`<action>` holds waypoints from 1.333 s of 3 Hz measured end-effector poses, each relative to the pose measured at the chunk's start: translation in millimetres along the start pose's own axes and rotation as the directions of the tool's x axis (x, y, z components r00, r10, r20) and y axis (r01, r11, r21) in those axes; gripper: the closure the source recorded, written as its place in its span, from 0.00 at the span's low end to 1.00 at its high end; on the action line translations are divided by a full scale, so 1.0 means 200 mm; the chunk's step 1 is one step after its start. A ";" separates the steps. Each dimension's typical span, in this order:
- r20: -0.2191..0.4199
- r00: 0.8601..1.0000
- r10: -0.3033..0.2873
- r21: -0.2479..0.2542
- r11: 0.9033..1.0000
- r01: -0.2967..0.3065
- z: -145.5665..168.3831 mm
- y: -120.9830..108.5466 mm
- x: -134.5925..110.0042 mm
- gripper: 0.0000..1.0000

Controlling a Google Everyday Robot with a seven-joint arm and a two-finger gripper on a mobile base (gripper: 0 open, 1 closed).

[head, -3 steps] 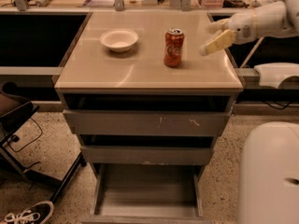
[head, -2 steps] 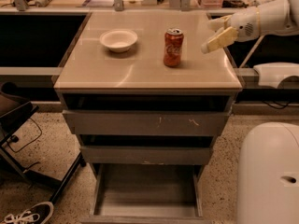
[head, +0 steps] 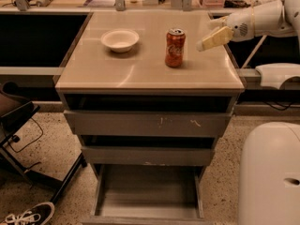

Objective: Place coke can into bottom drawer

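The coke can (head: pixel 175 48) stands upright on the cabinet top (head: pixel 145 71), right of centre. My gripper (head: pixel 206 42) comes in from the right at can height, a short gap to the right of the can and not touching it. It holds nothing. The bottom drawer (head: pixel 148 196) is pulled out at the foot of the cabinet, its grey floor bare.
A white bowl (head: pixel 120 40) sits on the cabinet top left of the can. The top drawer front (head: pixel 147 123) with white scratches and the middle drawer front (head: pixel 149 154) stand slightly out. A chair base (head: pixel 28 144) and a shoe (head: pixel 28 215) are at left, my white base (head: pixel 269 172) at right.
My gripper has shifted slightly toward the can. The can, bowl and drawers have not moved.
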State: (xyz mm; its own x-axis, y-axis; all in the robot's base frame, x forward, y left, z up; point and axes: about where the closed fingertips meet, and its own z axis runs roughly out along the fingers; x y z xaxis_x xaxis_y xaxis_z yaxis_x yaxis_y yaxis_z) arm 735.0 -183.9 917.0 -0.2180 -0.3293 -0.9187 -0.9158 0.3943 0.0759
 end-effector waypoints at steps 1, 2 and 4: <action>0.050 0.997 0.063 0.165 0.984 -0.071 0.15 -0.21 -0.07 0.00; 0.034 0.997 0.067 0.144 0.987 -0.071 0.16 -0.19 -0.02 0.00; 0.060 0.991 0.120 0.029 0.992 -0.122 0.18 0.02 -0.07 0.00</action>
State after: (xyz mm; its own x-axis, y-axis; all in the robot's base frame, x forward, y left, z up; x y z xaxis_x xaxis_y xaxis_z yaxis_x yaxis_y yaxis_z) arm 747.5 -146.4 915.4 -0.3059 -0.2277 -0.9245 -0.8723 0.4561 0.1763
